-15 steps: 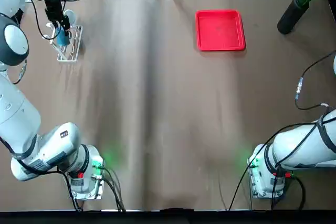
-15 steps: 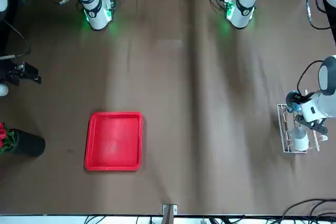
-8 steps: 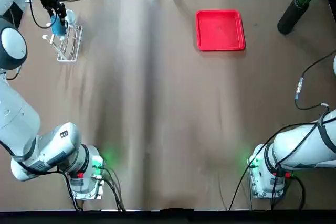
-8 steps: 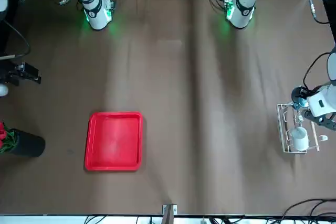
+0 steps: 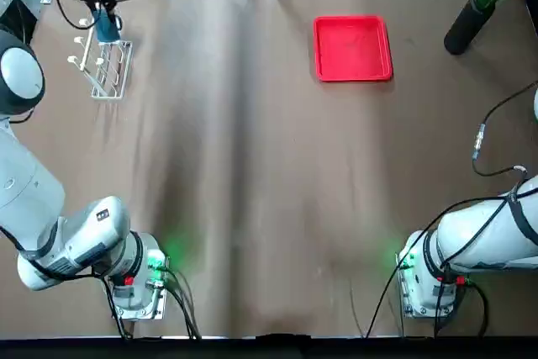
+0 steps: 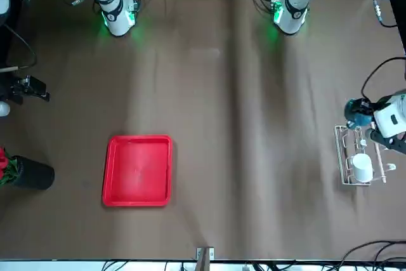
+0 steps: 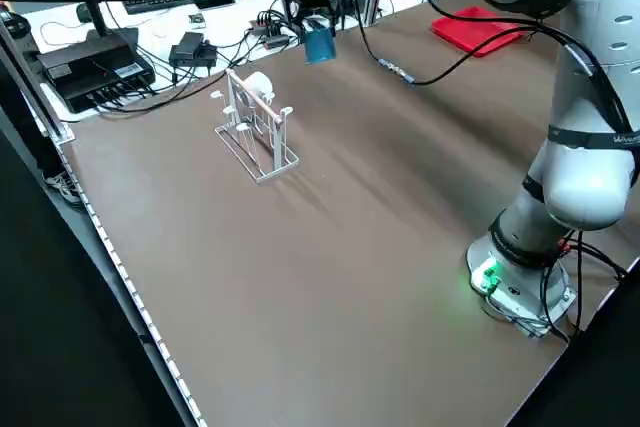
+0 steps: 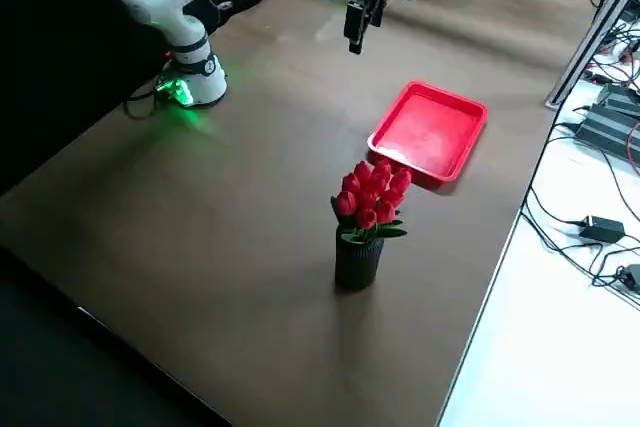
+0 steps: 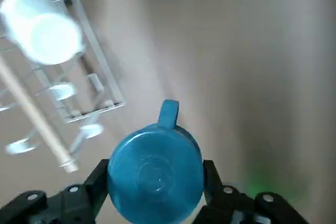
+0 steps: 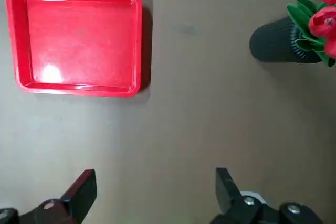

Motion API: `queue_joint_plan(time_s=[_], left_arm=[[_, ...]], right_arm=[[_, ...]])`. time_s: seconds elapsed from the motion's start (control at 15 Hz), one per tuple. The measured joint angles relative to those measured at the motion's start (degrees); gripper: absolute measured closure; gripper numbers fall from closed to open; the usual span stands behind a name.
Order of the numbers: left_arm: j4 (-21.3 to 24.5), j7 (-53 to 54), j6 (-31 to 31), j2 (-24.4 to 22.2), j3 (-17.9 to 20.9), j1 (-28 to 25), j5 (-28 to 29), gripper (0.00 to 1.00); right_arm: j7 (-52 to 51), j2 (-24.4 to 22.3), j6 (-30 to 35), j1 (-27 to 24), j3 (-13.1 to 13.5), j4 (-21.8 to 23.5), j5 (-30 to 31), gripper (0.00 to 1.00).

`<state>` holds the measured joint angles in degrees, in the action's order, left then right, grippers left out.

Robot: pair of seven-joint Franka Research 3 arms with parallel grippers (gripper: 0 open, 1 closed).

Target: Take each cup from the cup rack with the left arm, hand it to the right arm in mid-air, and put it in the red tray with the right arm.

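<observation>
The blue, glossy, round-walled cup with a looped handle (image 7: 319, 43) has shifted toward the table's far edge over the last 0.5 s and now hangs in the air, apart from the white wire rack with knobbed pegs (image 5: 109, 97). The black 2-finger left gripper (image 9: 156, 169) pinches it between its fingers, near the rack. So pick 1 of 2 looks done, and the mid-air handover should come next. The black 2-finger right gripper (image 10: 156, 174) waits over the table on its own side, its jaws spread with nothing between them. It will probably need a free part of the smooth wall; a hurried release could drop the cup. The smooth white cup (image 6: 362, 167) remains on the rack. The red, low-rimmed, round-cornered tray (image 5: 353, 48) has a shiny plastic surface and holds 0 cups.
</observation>
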<state>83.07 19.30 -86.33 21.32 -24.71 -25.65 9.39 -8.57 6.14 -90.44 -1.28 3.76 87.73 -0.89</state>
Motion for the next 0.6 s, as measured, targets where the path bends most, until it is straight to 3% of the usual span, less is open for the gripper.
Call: queue_joint_plan(time_s=[0.2,0.27,0.6], left_arm=[[-0.2,-2.6,0.7,-0.2,-0.1,-0.1,-13.7,0.26],[-0.2,-4.4,1.3,-0.3,-0.3,-0.1,-22.0,0.26],[-0.2,-9.8,1.6,-0.2,-2.7,0.6,-38.4,0.26]], right_arm=[[0.0,0.0,-0.3,0.0,0.0,0.0,0.0,0.0],[0.0,0.0,-0.9,0.0,0.0,0.0,-0.1,0.0],[0.0,0.0,-2.4,1.4,-0.3,0.0,-3.4,0.0]])
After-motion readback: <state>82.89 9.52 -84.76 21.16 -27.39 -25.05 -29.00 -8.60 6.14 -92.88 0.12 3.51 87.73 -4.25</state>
